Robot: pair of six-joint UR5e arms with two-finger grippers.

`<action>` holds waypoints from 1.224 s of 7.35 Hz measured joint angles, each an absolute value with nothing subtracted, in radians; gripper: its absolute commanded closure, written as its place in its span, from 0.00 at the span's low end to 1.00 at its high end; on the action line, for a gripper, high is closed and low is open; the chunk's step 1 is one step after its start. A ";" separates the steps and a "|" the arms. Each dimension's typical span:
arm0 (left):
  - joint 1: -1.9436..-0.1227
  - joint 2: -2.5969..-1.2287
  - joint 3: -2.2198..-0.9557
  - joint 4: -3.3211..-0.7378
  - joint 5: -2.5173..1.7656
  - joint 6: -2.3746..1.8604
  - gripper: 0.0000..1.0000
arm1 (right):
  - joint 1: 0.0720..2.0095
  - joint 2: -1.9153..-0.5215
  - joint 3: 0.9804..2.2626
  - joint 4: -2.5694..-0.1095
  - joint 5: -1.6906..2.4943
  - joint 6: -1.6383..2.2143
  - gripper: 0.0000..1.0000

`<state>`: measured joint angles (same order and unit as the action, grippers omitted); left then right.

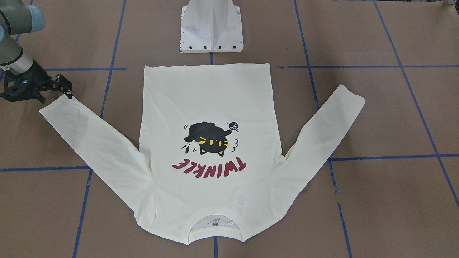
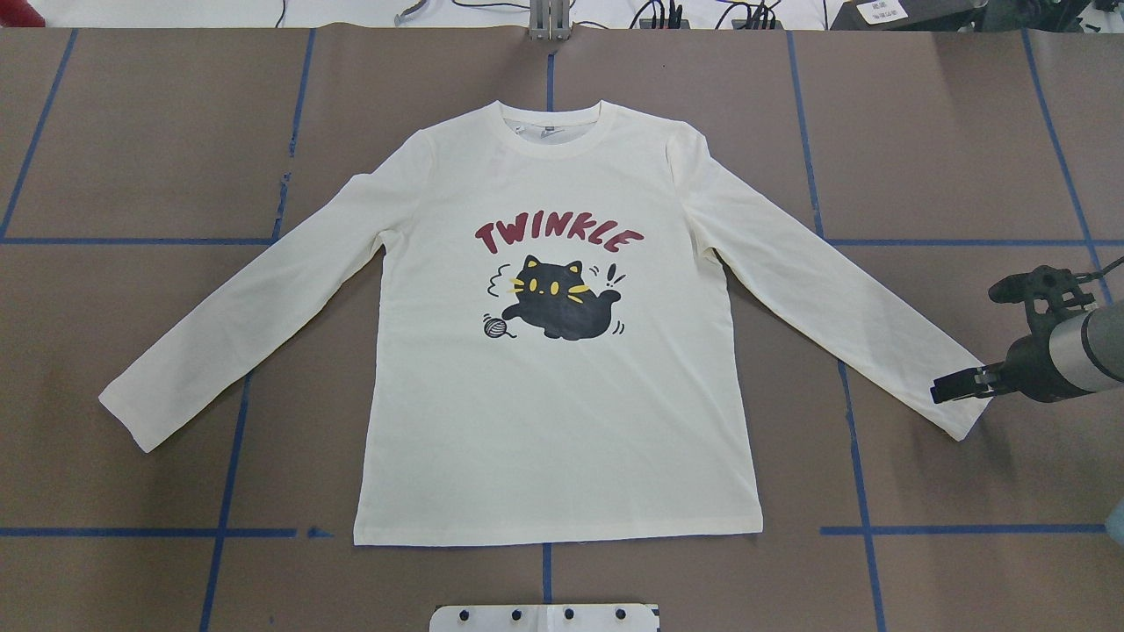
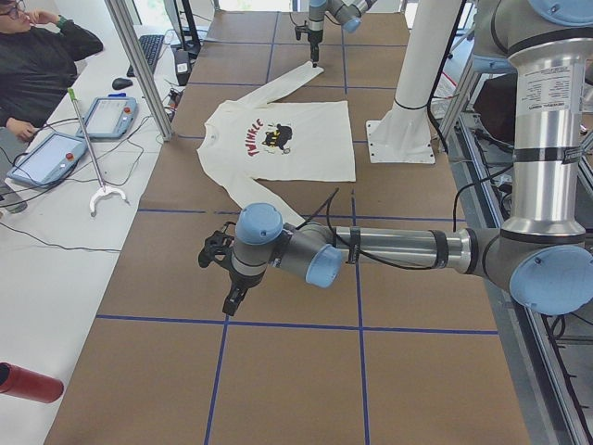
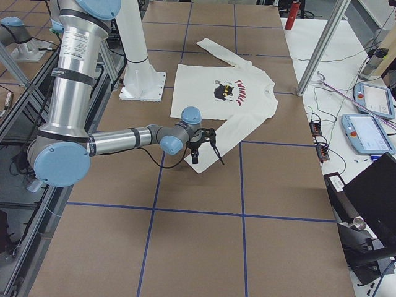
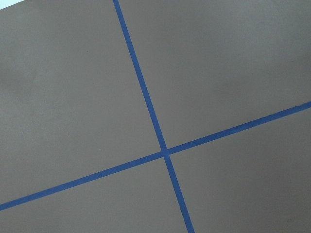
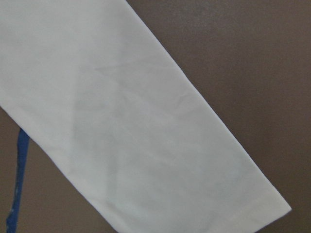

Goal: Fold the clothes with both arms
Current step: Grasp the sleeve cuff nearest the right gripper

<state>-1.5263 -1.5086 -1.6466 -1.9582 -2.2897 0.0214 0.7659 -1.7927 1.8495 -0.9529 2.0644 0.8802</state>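
Cream-white long-sleeved shirt (image 2: 562, 421): soft matte knit, nearly smooth, with a round ribbed neck, a black cat with yellow marks and red "TWINKLE" lettering facing up. Lies flat and fully spread at the middle of the table (image 2: 132, 132), a brown papery surface ruled into squares by blue tape (image 2: 132, 532). Runs lengthwise from the robot's edge to the far edge, hem toward the white pedestal (image 1: 211, 32), neck toward the far edge. Spreads both sleeves outward like a wide arrowhead, cuffs aimed at the table's left and right ends and slanted back toward the robot's edge. Straight hem and sides, square cuffs.

Right gripper (image 1: 64, 86), black and two-fingered on a grey tubular arm, at the right cuff (image 6: 257, 213) with fingers parted; contact with the cloth not clear. Left gripper (image 3: 228, 289) over brown table toward the left end, well apart from the left cuff; spread of its fingers not to be told from here.

Wide brown surface on every side of the shirt, widest beyond both cuffs; hem near the pedestal but apart from it.
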 measured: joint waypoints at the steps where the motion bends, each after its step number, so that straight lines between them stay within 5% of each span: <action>1: -1.526 -1.508 -1.647 -1.959 -2.290 0.021 0.00 | 0.759 -1.792 1.842 -0.955 2.059 0.886 0.00; 6: -1.526 -1.509 -1.649 -1.961 -2.318 0.021 0.00 | 0.758 -1.791 1.782 -0.954 2.056 0.888 0.01; 9: -1.526 -1.509 -1.648 -1.962 -2.325 0.021 0.00 | 0.773 -1.789 1.777 -0.954 2.064 0.888 0.43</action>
